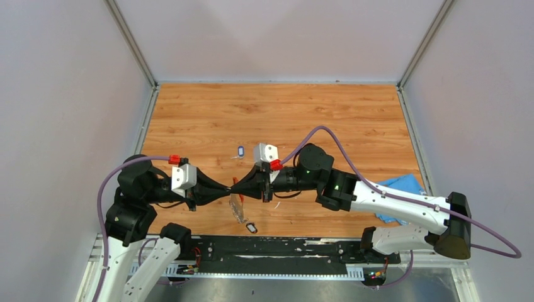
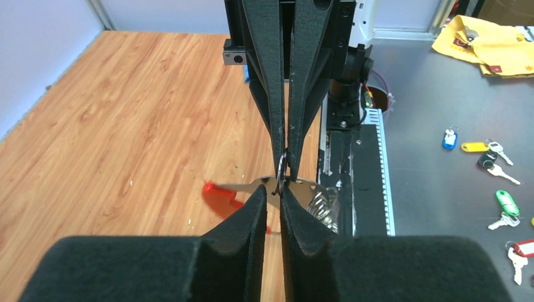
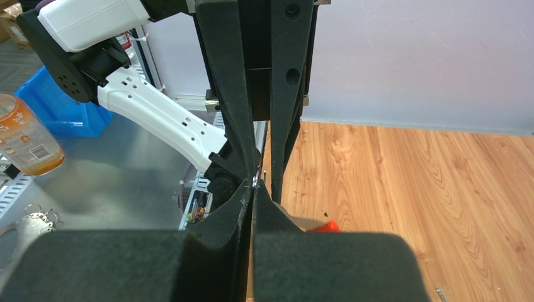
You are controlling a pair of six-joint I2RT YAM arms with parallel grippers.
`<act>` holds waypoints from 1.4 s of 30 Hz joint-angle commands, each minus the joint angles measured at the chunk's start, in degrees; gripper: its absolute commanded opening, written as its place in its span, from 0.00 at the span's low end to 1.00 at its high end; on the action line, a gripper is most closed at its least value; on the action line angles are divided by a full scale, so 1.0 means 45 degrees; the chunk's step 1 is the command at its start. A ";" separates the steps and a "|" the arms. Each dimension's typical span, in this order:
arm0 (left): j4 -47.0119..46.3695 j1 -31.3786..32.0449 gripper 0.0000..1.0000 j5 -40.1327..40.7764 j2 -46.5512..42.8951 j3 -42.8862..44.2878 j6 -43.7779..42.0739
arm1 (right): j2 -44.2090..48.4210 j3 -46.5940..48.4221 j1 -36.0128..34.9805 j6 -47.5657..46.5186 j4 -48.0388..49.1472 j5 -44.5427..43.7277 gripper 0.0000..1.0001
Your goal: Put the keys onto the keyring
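Surface: warm wood-grain tabletop (image 1: 277, 113) | Walls: plain pale grey panels (image 1: 277, 38) on three sides, aluminium corner posts (image 1: 133, 47) | Beyond: grey metal bench (image 2: 434, 100) beside the table, blue bin (image 3: 53, 110) | Light: soft, even

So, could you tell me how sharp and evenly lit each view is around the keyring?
Top external: even light, sharp, soft shadows on the table, the keyring tiny. Left wrist: near pads of the left gripper blurred, the red edge of the clear bag behind the keyring soft, glare on the grey metal pieces in the bag. Right wrist: pads of the right gripper blurred up close, the table's wood sharp.
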State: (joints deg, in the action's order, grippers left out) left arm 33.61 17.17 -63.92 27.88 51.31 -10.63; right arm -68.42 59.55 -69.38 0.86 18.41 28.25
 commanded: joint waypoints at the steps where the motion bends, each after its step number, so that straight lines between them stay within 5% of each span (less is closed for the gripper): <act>1: -0.0037 -0.0044 0.16 -0.0114 -0.0058 0.0110 0.0068 | -0.0092 0.0568 -0.0284 -0.0143 -0.0180 0.0402 0.00; 14: -0.0012 -0.0041 0.00 0.0171 0.0055 0.0219 -0.0216 | -0.0472 0.1191 -0.0566 -0.0976 -0.1552 0.0616 0.00; 19: 0.0108 -0.0043 0.00 0.0345 -0.0213 0.0089 -0.0479 | -0.0561 0.1447 -0.0615 -0.1101 -0.2061 0.0655 0.00; 26: 0.0677 -0.0045 0.15 0.0409 -0.0495 0.0275 -0.0939 | -0.0640 0.1575 -0.0656 -0.1305 -0.2411 0.0322 0.00; 34: 0.0982 -0.0045 0.05 0.0619 -0.0673 0.0275 -0.1278 | -0.0517 0.1438 -0.0655 -0.1320 -0.2325 0.0219 0.00; 42: 0.1032 -0.0046 0.05 0.0837 -0.0667 0.0470 -0.1249 | -0.0600 0.1551 -0.0658 -0.1440 -0.2737 0.0382 0.00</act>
State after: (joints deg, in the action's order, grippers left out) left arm 38.68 17.17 -61.91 25.28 51.46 -15.86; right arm -70.85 65.43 -71.05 -4.67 8.27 28.47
